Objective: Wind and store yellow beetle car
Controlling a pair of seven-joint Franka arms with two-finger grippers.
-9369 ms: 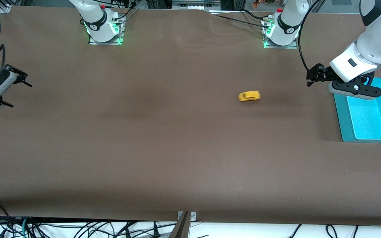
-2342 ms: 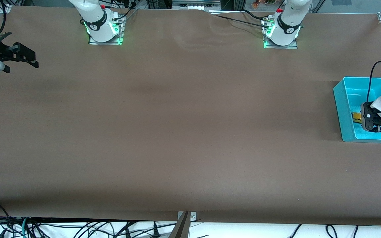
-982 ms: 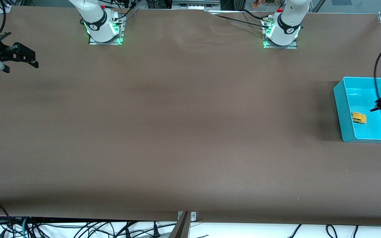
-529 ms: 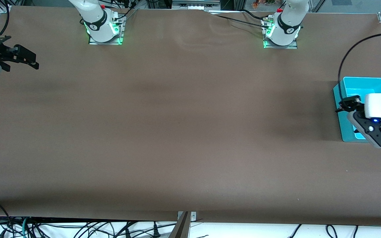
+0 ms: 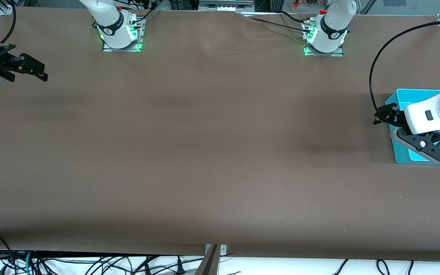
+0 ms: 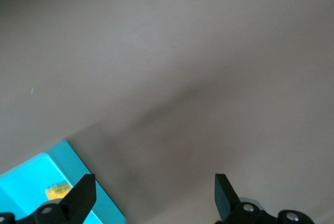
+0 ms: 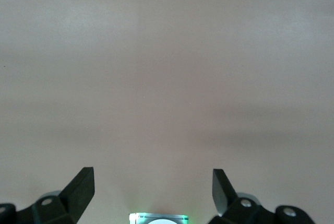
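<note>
The yellow beetle car (image 6: 57, 189) lies inside the teal bin (image 6: 31, 174) at the left arm's end of the table. In the front view my left arm's hand hides the car, and only parts of the teal bin (image 5: 398, 153) show around it. My left gripper (image 5: 381, 115) hangs open and empty over the bin's edge that faces the table's middle. In the left wrist view that gripper (image 6: 154, 182) has a corner of the bin and bare table between its fingers. My right gripper (image 5: 36, 70) waits open and empty over the right arm's end of the table, and its wrist view shows the open gripper (image 7: 154, 177).
Brown cloth covers the whole table (image 5: 204, 152). The two arm bases (image 5: 120, 34) (image 5: 325, 38) stand along the edge farthest from the front camera. A black cable (image 5: 380, 65) loops above the bin. The right arm's lit base (image 7: 159, 217) shows in the right wrist view.
My left gripper has risen from the bin and swung toward the table's middle, now covering the car in the front view. The right gripper rose and turned.
</note>
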